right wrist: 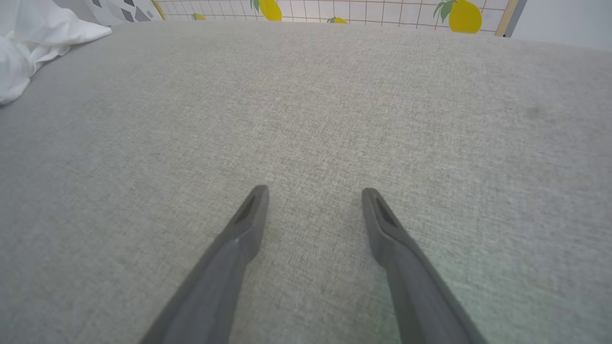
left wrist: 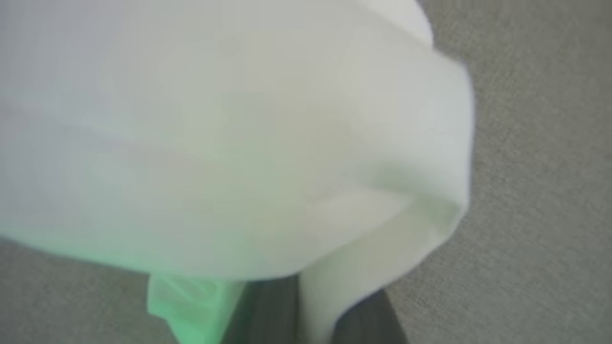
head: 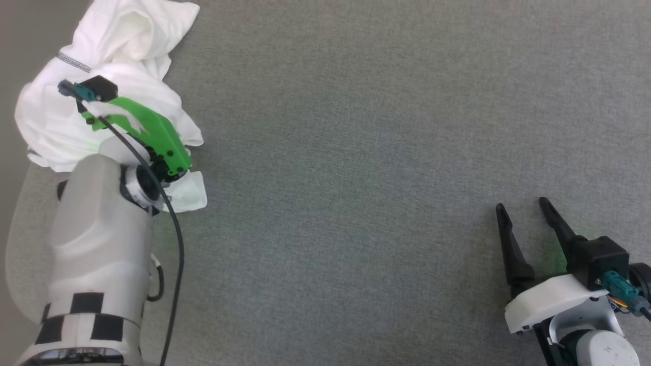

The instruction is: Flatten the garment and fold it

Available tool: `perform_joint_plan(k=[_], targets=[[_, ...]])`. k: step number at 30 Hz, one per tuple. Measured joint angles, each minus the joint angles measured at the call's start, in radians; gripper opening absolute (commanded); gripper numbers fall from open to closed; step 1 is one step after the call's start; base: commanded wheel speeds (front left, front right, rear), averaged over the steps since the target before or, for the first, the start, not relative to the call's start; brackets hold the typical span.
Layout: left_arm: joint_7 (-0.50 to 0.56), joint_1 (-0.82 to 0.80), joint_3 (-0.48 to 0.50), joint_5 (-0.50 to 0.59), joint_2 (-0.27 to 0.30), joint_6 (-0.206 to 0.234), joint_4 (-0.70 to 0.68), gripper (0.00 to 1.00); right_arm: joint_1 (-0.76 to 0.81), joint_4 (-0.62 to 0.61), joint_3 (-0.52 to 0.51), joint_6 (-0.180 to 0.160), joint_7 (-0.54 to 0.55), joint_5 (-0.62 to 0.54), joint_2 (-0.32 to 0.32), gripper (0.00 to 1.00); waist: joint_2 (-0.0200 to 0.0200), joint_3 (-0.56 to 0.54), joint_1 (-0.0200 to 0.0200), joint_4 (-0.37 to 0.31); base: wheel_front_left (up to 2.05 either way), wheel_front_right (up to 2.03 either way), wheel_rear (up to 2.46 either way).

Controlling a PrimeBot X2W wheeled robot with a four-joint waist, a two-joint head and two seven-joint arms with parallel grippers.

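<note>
Two hands, one shirt: the garment [head: 117, 46] sits as a crumpled heap at the far left of the grey fabric counter [head: 356, 152], close to its left edge, nothing flattened yet. Left hand [head: 145, 129] is sunk into the near side of the heap with cloth draped over it. Left wrist view shows white fabric with a strip lying between the dark fingers [left wrist: 267, 310], which are closed and pinch it. Right hand [head: 522, 204] rests low right, well apart from the shirt, fingers spread, holding nothing. Step in hand, my read: get a first grip and drag the heap toward the counter's middle to spread it. To do it well, take one layer at a hem, not a fistful of folds; the flecked seam [head: 74, 62] on top is a usable landmark. Lift only until the cloth hangs free, then pull inward. Bring the right hand over for a second corner before tensioning. Risk: the bunch slides off the left edge.
</note>
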Motion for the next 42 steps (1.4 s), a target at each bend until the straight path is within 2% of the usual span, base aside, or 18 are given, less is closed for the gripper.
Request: perform_joint_plan(k=[5, 8, 13, 22, 26, 32, 36, 42], targets=[[-0.144, -0.017, -0.009, 0.026, 0.012, -0.004, -0.032, 0.0, 0.0, 0.037, 0.007, 0.0, -0.014, 0.011, 0.0, 1.0, 0.0, -0.039, -0.0001, 0.015, 0.0, 0.0, 0.0], [-0.184, -0.079, -0.012, 0.04, 0.056, -0.022, -0.078, 0.0, 0.0, 0.066, 0.017, 0.0, -0.028, 0.021, 0.001, 1.0, 0.0, -0.073, 0.0, 0.022, 0.0, 0.0, 0.0], [-0.239, -0.204, -0.044, 0.09, 0.13, -0.084, -0.175, 0.0, 0.0, 0.126, 0.031, 0.0, -0.063, 0.049, 0.003, 1.0, 0.0, -0.142, -0.0001, 0.026, 0.0, 0.0, 0.0], [-0.292, -0.44, -0.143, 0.172, 0.181, -0.168, -0.27, 0.0, 0.001, 0.239, 0.074, 0.0, -0.132, 0.134, 0.004, 1.0, 0.0, -0.263, -0.0002, -0.007, 0.0, 0.0, 0.0], [-0.302, -0.558, -0.187, 0.181, 0.159, -0.198, -0.268, 0.0, 0.002, 0.288, 0.087, 0.0, -0.16, 0.158, 0.005, 1.0, 0.0, -0.303, -0.0002, -0.049, 0.0, 0.0, 0.0], [-0.323, -0.666, -0.23, 0.122, 0.084, -0.22, -0.209, 0.0, 0.007, 0.338, 0.102, 0.0, -0.184, 0.178, 0.005, 1.0, 0.0, -0.345, -0.0002, -0.129, 0.0, 0.0, 0.0], [-0.343, -0.68, -0.253, 0.062, 0.03, -0.223, -0.175, 0.0, 0.011, 0.358, 0.099, 0.0, -0.193, 0.185, 0.005, 1.0, 0.0, -0.366, -0.0002, -0.187, 0.0, 0.0, 0.0], [-0.341, -0.623, -0.317, -0.037, -0.029, -0.224, -0.171, 0.0, 0.02, 0.363, 0.033, 0.0, -0.204, 0.186, 0.004, 1.0, 0.0, -0.395, -0.0003, -0.266, 0.0, 0.0, 0.0]])
